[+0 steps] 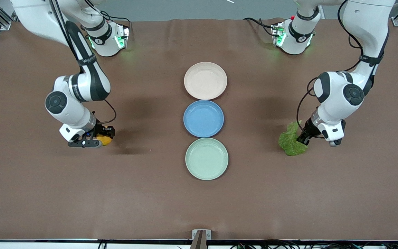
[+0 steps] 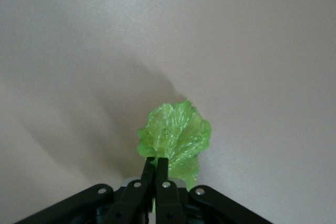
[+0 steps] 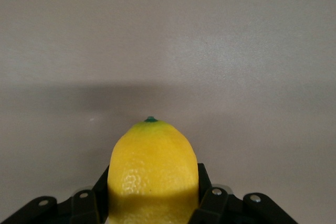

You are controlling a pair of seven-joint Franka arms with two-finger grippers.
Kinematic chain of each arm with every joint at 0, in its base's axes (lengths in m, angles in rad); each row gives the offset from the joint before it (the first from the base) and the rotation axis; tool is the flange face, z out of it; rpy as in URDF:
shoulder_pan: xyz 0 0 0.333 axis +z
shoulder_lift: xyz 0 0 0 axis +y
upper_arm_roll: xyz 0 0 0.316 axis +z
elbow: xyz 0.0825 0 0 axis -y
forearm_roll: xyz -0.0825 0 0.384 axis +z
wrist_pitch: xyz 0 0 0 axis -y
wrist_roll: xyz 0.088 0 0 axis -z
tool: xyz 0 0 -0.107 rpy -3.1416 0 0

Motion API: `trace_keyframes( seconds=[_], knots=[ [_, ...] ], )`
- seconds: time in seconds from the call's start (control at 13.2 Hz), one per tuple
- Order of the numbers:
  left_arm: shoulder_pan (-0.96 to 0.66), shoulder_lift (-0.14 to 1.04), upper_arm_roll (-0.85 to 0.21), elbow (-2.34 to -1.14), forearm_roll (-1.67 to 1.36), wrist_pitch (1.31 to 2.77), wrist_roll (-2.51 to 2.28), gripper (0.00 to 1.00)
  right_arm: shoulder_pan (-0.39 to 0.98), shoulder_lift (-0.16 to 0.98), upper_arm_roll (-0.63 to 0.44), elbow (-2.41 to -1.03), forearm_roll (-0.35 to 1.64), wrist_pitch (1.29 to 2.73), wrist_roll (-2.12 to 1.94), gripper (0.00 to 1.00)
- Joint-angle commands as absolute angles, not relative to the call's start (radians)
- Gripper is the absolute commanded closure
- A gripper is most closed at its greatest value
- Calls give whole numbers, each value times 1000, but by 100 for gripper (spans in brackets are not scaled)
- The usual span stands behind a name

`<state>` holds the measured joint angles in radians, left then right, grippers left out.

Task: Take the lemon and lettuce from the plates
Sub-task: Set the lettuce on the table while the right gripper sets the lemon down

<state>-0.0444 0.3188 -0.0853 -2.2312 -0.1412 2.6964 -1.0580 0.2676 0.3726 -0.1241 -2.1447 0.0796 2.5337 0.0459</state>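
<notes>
the right end effector (image 1: 99, 140) is clamped on the lemon (image 1: 104, 140), low over bare brown bench (image 1: 47, 193) toward the right arm's end; in the right wrist view the lemon (image 3: 152, 174) sits between the fingers (image 3: 209, 208) with its green tip pointing away from the wrist. the left end effector (image 1: 302, 139) is pinched shut on the stem end of the lettuce (image 1: 290, 140), over bare bench toward the left arm's end; the leaf (image 2: 175, 141) fans out from the closed fingers (image 2: 161, 174). three plates lie in a row down the middle between the arms, well apart from both: the beige-pink plate (image 1: 205, 80) farthest from the front camera, the blue plate (image 1: 204, 118) in the middle, the pale green plate (image 1: 207, 158) nearest. all three are bare, and nothing stands close to either end effector.
</notes>
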Motion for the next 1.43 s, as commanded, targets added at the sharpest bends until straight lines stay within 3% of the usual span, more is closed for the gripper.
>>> trace_keyframes(
  seconds=[0.0,0.08,0.15,0.23,0.3,0.38,0.45,0.75,1.06,1.21,1.36],
  knots=[
    [-28,319,-92,-2243,-161,2715,-1035,84,212,431,-100,-2137,69,2592,-38,98],
    [-28,319,-91,-2240,-155,2717,-1025,39,195,445,-98,-2137,71,2599,-63,97],
    [-29,319,-89,-2232,-141,2715,-972,15,195,452,-98,-2137,71,2600,-64,96],
    [-28,319,-89,-2220,-130,2715,-912,6,193,462,-98,-2137,71,2605,-64,94],
    [-26,316,-89,-2214,-130,2714,-855,1,193,466,-98,-2137,71,2608,-64,78],
    [-26,307,-87,-2214,-129,2705,-810,1,193,469,-98,-2137,71,2608,-64,31],
    [-26,296,-86,-2212,-129,2691,-766,1,192,468,-98,-2135,71,2608,-64,0],
    [6,212,-80,-2195,-129,2503,-428,1,180,419,-100,-2088,71,2530,-66,0],
    [78,37,-80,-2174,-129,2263,-71,1,146,406,-101,-1737,66,1995,-66,0],
    [91,-6,-86,-2093,-127,2112,-26,1,140,402,-101,-1646,66,1899,-66,0],
    [90,-15,-90,-1918,-106,1888,-25,1,123,402,-101,-1554,66,1789,-64,0]
  ],
)
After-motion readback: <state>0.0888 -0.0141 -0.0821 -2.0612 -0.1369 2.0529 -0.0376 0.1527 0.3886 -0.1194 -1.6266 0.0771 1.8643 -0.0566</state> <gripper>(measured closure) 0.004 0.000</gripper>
